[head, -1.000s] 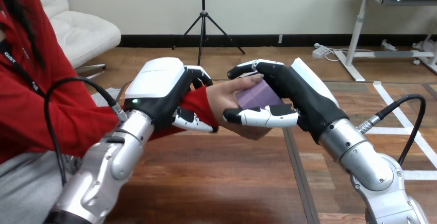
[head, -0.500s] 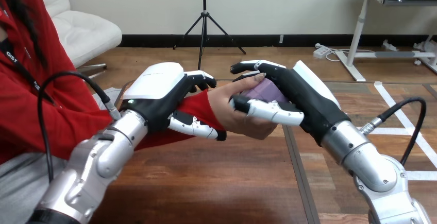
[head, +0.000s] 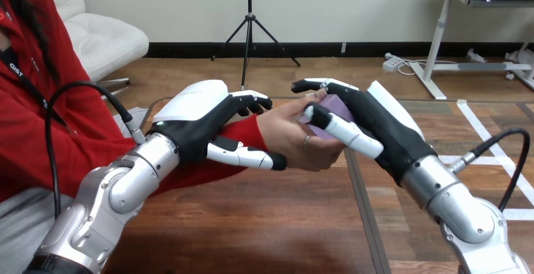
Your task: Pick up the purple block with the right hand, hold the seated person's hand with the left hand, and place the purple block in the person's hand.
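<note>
Head view. The robot's left hand (head: 200, 115) opens around the person's wrist (head: 242, 129) at the end of the red sleeve: its fingers (head: 253, 102) curl over the top and its thumb (head: 247, 156) lies along the underside. The person's hand (head: 293, 137) reaches rightward above the wooden table (head: 264, 223), palm turned toward the robot's right hand (head: 373, 121). The purple block (head: 338, 106) sits between that palm and the right hand, touching both. The right hand is opening to release the block, its fingers (head: 318, 85) extended above it and its thumb (head: 343, 132) in front of the near face. The person's fingers curl beneath the thumb, against the block's lower side.
</note>
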Controlling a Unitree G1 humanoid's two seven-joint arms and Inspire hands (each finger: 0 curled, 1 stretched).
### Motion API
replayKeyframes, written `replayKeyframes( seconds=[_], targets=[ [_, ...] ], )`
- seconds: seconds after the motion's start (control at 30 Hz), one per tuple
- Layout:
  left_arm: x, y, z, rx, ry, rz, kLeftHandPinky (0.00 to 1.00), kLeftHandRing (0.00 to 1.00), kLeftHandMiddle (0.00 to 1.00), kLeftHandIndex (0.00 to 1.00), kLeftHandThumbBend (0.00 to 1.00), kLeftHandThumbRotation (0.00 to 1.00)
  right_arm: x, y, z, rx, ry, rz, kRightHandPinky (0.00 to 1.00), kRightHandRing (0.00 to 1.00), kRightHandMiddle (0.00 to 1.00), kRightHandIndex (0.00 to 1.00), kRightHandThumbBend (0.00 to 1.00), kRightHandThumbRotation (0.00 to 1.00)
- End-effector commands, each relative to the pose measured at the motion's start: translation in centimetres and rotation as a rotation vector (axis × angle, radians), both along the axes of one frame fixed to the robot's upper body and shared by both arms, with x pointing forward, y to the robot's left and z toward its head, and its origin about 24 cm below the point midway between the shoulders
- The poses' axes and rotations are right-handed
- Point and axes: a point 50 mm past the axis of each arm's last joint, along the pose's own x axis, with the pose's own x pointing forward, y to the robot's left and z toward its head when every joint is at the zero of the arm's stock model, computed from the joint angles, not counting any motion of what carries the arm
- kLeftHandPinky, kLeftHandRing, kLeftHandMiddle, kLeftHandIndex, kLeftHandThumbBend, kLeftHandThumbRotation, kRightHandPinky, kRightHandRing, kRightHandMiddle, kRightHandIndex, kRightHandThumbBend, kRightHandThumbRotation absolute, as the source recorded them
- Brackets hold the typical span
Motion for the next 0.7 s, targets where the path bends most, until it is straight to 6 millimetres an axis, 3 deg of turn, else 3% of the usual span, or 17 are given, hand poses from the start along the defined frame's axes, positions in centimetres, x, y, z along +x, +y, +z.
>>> replayKeyframes(
  seconds=[0.0,0.67],
  targets=[
    [0.0,-0.1,2.0,-0.036,-0.062,-0.023,0.78,0.8,0.8,0.81,1.0,0.8,0.1,-0.6,1.1,0.031,-0.057,-0.017,0.59,0.72,0.77,0.82,1.0,1.0],
    [-1.1,0.5,0.4,-0.045,-0.06,-0.005,0.77,0.8,0.81,0.81,1.0,0.93,-0.6,-1.5,0.2,0.079,-0.053,-0.064,0.58,0.71,0.77,0.82,1.0,1.0]
  ],
)
